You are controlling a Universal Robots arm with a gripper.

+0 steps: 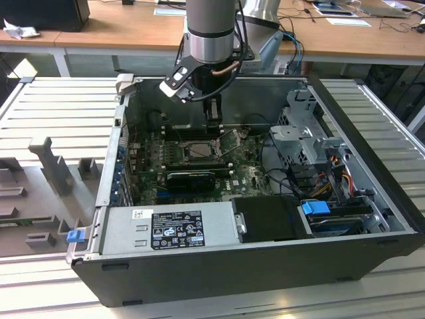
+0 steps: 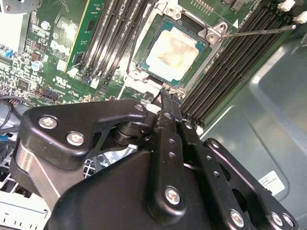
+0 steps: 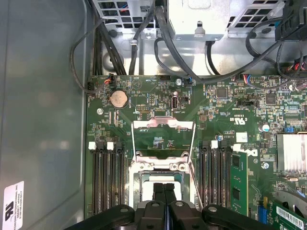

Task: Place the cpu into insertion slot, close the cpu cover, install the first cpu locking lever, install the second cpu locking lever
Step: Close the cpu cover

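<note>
The cpu [image 2: 171, 50], a pale silver-beige square, lies flat in the insertion slot [image 2: 139, 74] on the green board. In the exterior view the cpu [image 1: 199, 150] sits just below my gripper [image 1: 212, 124]. My gripper [image 3: 164, 189] hangs right above the socket's edge, its two black fingers pressed together and holding nothing. In the second wrist view the gripper [image 2: 167, 92] tip is at the slot's rim. The cpu cover [image 3: 163, 125], a silvery frame with a window, is swung open away from the slot. A thin locking lever [image 2: 259, 32] sticks out unlatched beside the socket.
Black memory slots [image 3: 105, 177] flank the socket on both sides. A long black finned card [image 1: 189, 178] lies near the socket, with the power supply [image 1: 169, 229] beyond it. A drive cage [image 1: 305, 139] and cables [image 3: 168, 52] crowd the case. The grey case wall [image 3: 43, 120] is close.
</note>
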